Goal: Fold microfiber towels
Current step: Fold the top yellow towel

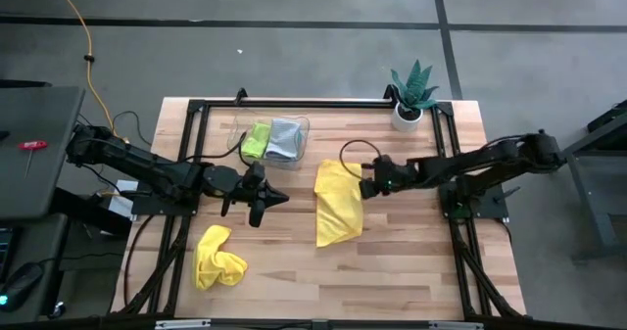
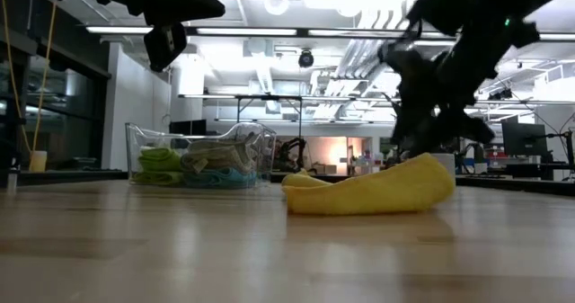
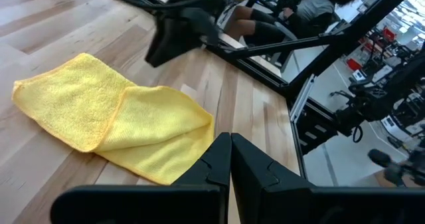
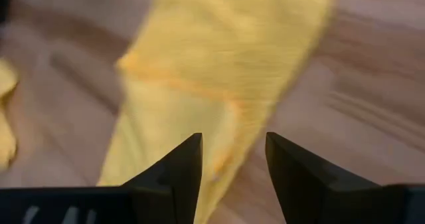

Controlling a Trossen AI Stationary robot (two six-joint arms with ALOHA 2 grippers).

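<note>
A folded yellow towel [image 1: 335, 205] lies flat on the wooden table near its middle, one flap laid over the rest [image 3: 113, 121]; in the low view it humps up [image 2: 368, 191]. My right gripper [image 1: 364, 185] [image 4: 232, 141] hovers open just above the towel's far right corner, with nothing between its fingers. My left gripper [image 1: 265, 201] [image 3: 230, 144] is shut, empty, above the table to the left of this towel. A second yellow towel [image 1: 217, 257] lies crumpled near the front left.
A clear plastic tray [image 1: 272, 139] [image 2: 202, 155] at the far middle holds a lime green and a grey towel. A potted plant [image 1: 411, 95] stands at the far right corner. Bare wood lies in front of the folded towel.
</note>
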